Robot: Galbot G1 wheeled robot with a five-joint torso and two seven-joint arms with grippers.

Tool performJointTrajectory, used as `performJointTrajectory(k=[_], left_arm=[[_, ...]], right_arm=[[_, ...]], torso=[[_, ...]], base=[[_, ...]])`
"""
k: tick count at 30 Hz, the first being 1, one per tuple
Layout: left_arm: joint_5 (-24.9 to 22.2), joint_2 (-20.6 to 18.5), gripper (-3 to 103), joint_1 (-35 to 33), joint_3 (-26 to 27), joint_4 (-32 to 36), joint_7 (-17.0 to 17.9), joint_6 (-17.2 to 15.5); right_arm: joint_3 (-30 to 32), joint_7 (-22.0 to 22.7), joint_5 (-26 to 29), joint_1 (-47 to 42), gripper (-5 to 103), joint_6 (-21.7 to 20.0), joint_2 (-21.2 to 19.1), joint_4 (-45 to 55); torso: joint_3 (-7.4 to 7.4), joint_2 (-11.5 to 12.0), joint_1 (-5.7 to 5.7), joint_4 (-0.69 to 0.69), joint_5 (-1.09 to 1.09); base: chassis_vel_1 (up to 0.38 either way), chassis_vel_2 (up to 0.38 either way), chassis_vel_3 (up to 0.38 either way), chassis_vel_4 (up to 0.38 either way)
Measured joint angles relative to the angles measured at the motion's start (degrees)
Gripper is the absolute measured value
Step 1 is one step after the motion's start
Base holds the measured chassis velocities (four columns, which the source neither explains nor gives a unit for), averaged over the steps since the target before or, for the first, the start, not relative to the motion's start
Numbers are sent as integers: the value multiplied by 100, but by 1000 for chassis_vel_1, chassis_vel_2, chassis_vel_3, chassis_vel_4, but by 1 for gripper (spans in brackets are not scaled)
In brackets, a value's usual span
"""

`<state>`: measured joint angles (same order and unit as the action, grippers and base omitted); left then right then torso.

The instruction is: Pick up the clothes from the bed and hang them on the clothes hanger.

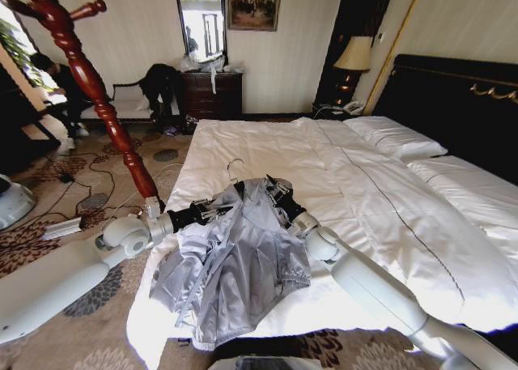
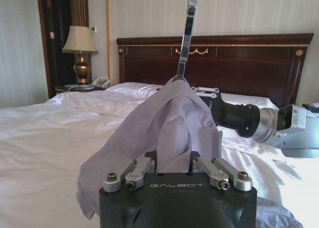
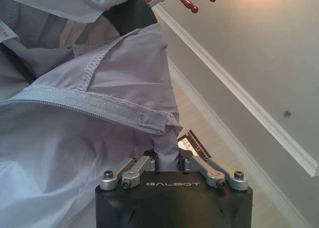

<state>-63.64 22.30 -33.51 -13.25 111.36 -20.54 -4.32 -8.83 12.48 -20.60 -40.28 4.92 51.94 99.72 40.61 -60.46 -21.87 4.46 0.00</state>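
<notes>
Fingers of the right gripper (image 1: 273, 186) apparently clamp the jacket (image 1: 235, 265) at the bed's (image 1: 267, 143) edge; those of the left gripper are closing on it.

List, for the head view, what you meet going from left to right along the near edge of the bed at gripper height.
Wooden coat stand → left gripper → grey jacket with the hanger hook above it → right gripper → bare white duvet → pillows → dark headboard.

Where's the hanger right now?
In the head view the hanger is inside the grey jacket, held up between the left gripper and right gripper over the bed.
</notes>
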Motion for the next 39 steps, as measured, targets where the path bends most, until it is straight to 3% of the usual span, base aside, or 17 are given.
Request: performJointTrajectory(k=[4, 13, 27, 28, 32, 38, 39], left_arm=[[68, 0, 18, -73, 57, 16, -18, 17], [213, 27, 18, -233, 240, -25, 42, 40], [279, 100, 17, -632, 713, 151, 439, 81], [305, 103, 17, -654, 728, 160, 455, 84], [358, 117, 17, -696, 739, 161, 460, 96], [461, 148, 17, -730, 754, 131, 461, 151], [466, 152, 17, -733, 773, 125, 463, 158]], right_arm=[[-9, 3, -5, 2, 20, 11, 12, 0], [9, -3, -6, -33, 20, 12, 58, 12], [-80, -36, 178, 188, 20, -34, 128, 7], [-101, -52, 194, 149, 30, -23, 129, 54], [-99, -83, 228, 84, 41, -23, 114, 97], [-62, -147, 267, -1, 68, -9, 77, 229], [-46, -149, 268, -26, 68, -8, 69, 251]], torso=[[0, 0, 0, 0, 0], [0, 0, 0, 1, 0], [0, 0, 0, 1, 0], [0, 0, 0, 0, 1], [0, 0, 0, 0, -1], [0, 0, 0, -1, 0], [0, 0, 0, -1, 0]], base=[[0, 0, 0, 0], [0, 0, 0, 0], [0, 0, 0, 0], [0, 0, 0, 0], [0, 0, 0, 0], [0, 0, 0, 0], [0, 0, 0, 0]])
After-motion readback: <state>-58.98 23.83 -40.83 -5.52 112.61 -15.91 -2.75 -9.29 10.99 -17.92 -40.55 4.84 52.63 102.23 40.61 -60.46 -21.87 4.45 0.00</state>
